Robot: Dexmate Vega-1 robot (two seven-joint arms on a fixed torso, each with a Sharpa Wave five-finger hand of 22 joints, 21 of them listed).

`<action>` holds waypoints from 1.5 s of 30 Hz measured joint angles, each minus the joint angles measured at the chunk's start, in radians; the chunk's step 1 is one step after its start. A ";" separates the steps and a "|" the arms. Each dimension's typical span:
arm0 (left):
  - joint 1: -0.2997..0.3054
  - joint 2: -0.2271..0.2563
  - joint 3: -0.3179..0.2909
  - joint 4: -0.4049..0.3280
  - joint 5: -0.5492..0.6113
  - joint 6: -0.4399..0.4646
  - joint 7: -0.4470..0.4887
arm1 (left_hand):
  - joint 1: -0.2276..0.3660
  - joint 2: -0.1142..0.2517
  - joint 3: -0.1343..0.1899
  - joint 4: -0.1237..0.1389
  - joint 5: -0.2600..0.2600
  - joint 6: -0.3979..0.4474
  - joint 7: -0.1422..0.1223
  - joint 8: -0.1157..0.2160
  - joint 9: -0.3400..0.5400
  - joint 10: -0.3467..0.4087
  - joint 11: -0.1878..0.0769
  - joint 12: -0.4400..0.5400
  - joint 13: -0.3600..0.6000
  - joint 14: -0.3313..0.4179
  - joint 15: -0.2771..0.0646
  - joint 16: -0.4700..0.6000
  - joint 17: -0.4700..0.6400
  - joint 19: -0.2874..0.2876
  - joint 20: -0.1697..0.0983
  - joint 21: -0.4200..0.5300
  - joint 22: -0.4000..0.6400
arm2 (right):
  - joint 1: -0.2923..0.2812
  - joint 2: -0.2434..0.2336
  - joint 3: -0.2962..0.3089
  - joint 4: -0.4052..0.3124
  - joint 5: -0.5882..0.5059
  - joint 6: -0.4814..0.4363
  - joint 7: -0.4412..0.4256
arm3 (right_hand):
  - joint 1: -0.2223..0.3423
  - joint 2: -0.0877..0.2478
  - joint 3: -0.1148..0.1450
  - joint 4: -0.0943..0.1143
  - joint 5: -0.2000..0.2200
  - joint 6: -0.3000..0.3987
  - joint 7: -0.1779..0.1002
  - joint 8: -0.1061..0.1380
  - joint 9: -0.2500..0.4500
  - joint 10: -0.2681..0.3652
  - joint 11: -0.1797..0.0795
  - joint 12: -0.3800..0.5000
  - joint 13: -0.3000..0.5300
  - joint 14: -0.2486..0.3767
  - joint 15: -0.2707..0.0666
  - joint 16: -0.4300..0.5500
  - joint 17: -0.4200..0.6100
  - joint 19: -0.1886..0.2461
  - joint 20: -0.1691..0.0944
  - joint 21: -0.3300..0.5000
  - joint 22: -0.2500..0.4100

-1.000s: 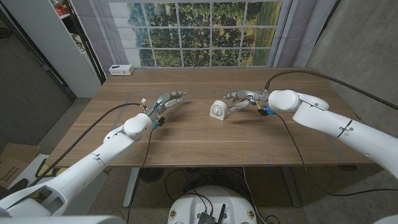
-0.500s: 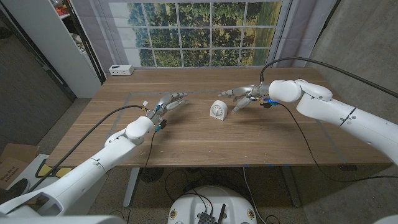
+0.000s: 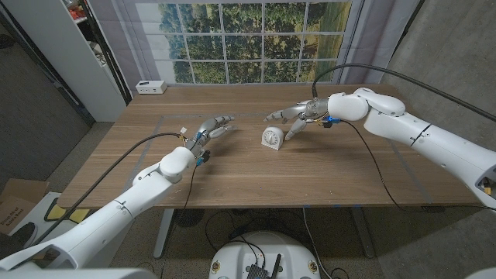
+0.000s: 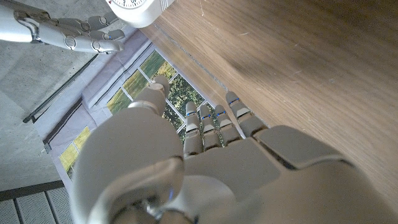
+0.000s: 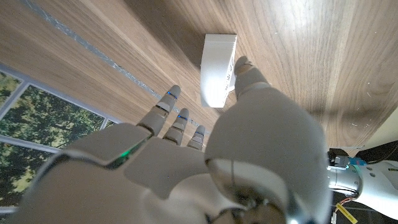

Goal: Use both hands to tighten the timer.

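Note:
The small white timer (image 3: 271, 137) stands upright on the wooden table (image 3: 256, 174) near its middle, dial facing the front edge. My right hand (image 3: 293, 118) hovers just behind and to the right of it, fingers spread, holding nothing. In the right wrist view the timer's white side (image 5: 217, 68) lies just past my right hand's fingertips (image 5: 174, 93). My left hand (image 3: 211, 128) is to the left of the timer, a hand's length away, fingers stretched toward it and empty. The left wrist view shows the timer (image 4: 134, 9) beyond my left hand (image 4: 205, 162), with the right hand (image 4: 62, 31) behind it.
A small white box (image 3: 150, 87) sits at the table's back left corner. A white cabinet (image 3: 54, 54) stands left of the table, a window backdrop (image 3: 248, 39) behind it. Bare wood lies in front of the timer.
My right arm has shifted only slightly, the hand staying behind and to the right of the timer. The left hand has edged slightly toward the timer. The timer has not moved.

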 measured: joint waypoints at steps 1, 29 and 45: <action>0.000 0.000 0.000 0.000 0.000 0.001 0.001 | 0.000 0.000 0.000 0.000 0.000 0.000 0.000 0.000 0.000 0.000 0.000 0.000 0.000 0.000 0.000 0.000 0.000 0.000 0.000 0.000 0.000 | 0.002 0.003 -0.001 0.005 0.000 0.000 0.000 | 0.000 0.000 0.000 0.000 0.000 0.000 0.000 0.000 0.000 0.000 0.000 0.000 0.000 0.000 0.000 0.000 0.000 0.000 0.000 0.000 0.000; -0.022 -0.036 0.024 0.002 0.013 0.057 0.032 | 0.000 0.000 -0.004 0.004 0.000 0.000 0.000 0.000 0.000 0.000 0.000 0.000 0.005 0.000 0.000 0.000 0.000 0.000 0.000 0.000 0.005 | 0.170 0.177 -0.123 0.408 -0.101 0.265 0.014 | 0.092 0.058 0.032 0.015 -0.032 0.145 -0.002 0.065 0.015 0.174 -0.042 0.066 -0.019 0.161 0.001 0.085 -0.014 0.096 -0.046 0.031 0.003; -0.022 -0.042 0.040 -0.021 0.030 0.079 0.043 | 0.009 0.002 -0.008 0.000 0.000 0.000 0.000 0.000 0.000 0.000 0.000 0.000 0.005 0.000 0.000 0.000 0.000 0.000 0.000 -0.004 0.005 | 0.176 0.176 -0.125 0.464 -0.056 0.322 -0.002 | 0.115 0.044 -0.014 0.027 -0.035 0.384 -0.022 0.145 0.067 0.367 -0.044 0.173 0.065 0.360 -0.005 0.267 0.142 0.172 -0.050 0.071 0.012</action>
